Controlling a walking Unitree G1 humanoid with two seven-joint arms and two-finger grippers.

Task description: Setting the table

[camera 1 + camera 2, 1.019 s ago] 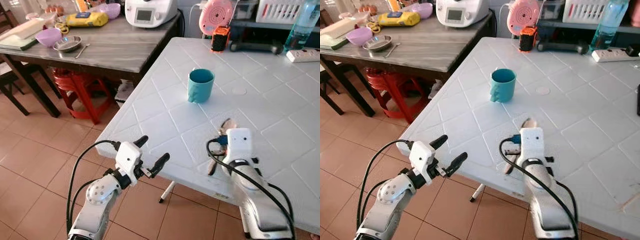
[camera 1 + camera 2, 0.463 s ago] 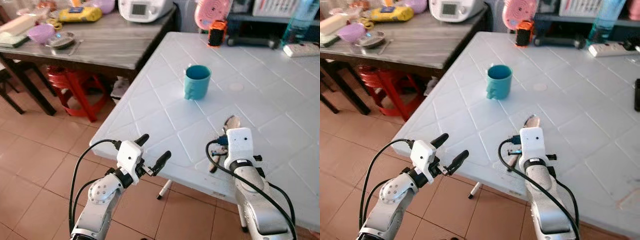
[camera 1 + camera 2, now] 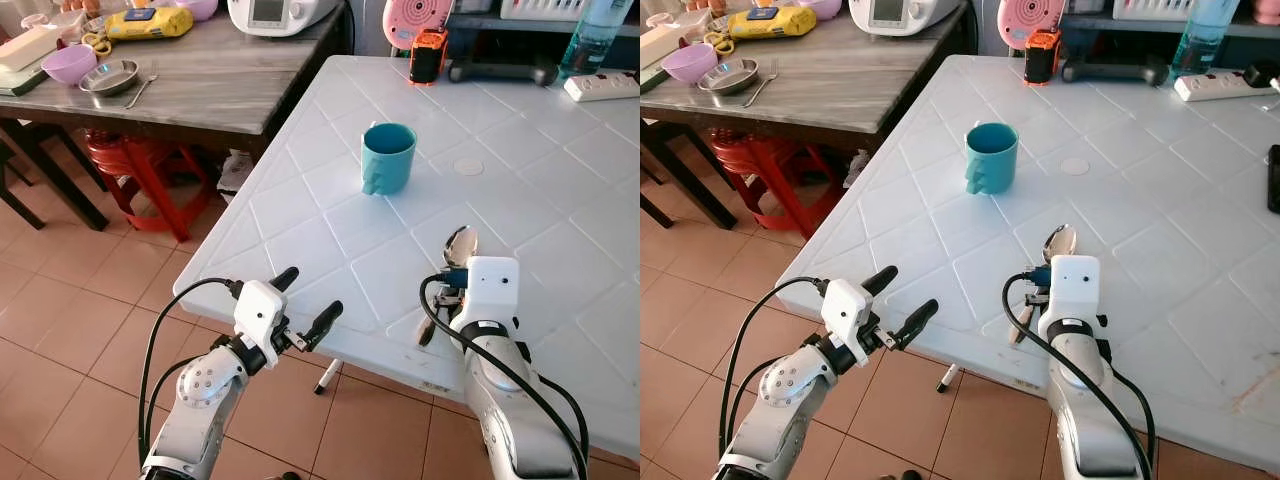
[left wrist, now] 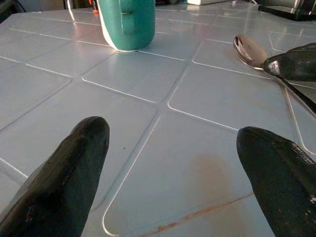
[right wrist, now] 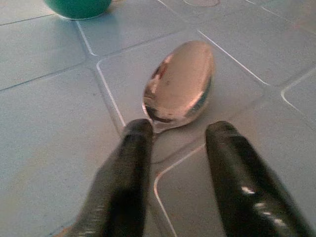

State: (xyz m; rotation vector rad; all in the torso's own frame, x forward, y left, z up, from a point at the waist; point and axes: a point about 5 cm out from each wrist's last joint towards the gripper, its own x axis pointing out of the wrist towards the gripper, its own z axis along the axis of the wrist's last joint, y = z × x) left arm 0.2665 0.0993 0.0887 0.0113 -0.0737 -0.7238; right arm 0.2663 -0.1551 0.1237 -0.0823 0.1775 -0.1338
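Shiny oval spoon (image 5: pixel 180 84) on grooved white table (image 3: pixel 560 200), teal mug (image 3: pixel 388 157) near.

A teal mug (image 3: pixel 388 157) is seen standing upright on the white tiled counter (image 3: pixel 560 190), its handle turned toward the near edge and its opening facing up; the inside is not clearly seen. A metal spoon (image 3: pixel 459 245) is laid flat on the counter at about five o'clock from the mug, well apart from it, with its shiny bowl facing up and pointed away toward twelve o'clock. Its handle is run back toward six o'clock, near the counter's front edge, and is largely hidden, so its end cannot be made out.
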